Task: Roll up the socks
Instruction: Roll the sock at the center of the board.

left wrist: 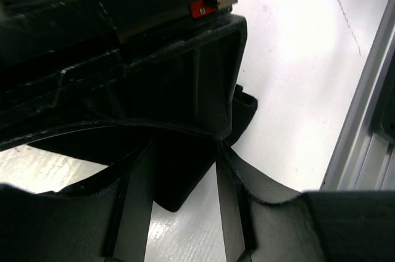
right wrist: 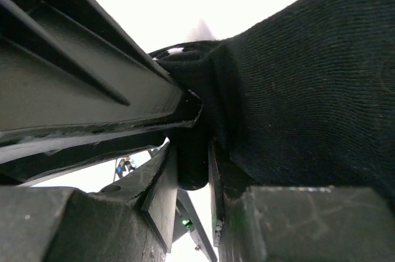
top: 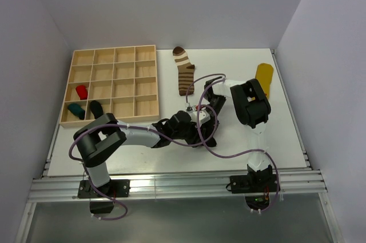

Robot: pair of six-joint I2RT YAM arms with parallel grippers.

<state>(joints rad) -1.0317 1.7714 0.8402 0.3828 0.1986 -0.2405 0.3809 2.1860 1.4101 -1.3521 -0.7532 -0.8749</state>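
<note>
Both arms reach in toward the middle of the white bench [top: 240,146], and their tips meet just below the centre of the overhead frame. The right end effector [right wrist: 192,151] is nearly closed. Its two fingers pinch a bunched, rolled-looking fold of the black knitted sock [right wrist: 296,89]. The rest of that sock spreads wide across the right half of the right wrist view.

The left end effector [left wrist: 185,151] has its fingers standing apart. In the left wrist view black fabric lies in the gap between them, with bare bench showing below it. From here I cannot tell whether those fingers press on the cloth at all. The right arm's finger crosses the upper part of that view, close against the left one.

The brown-and-cream striped sock [top: 184,71] lies flat above the centre of the overhead frame, lengthwise, well apart from the arms' tips. The yellow sock [top: 264,74] lies toward the upper right, partly hidden behind the right arm.

A wooden tray [top: 114,49] divided into square compartments sits at the upper left. Its lower-left compartments hold a red bundle [top: 82,91], a teal bundle [top: 75,108] and a black bundle [top: 96,107].
</note>
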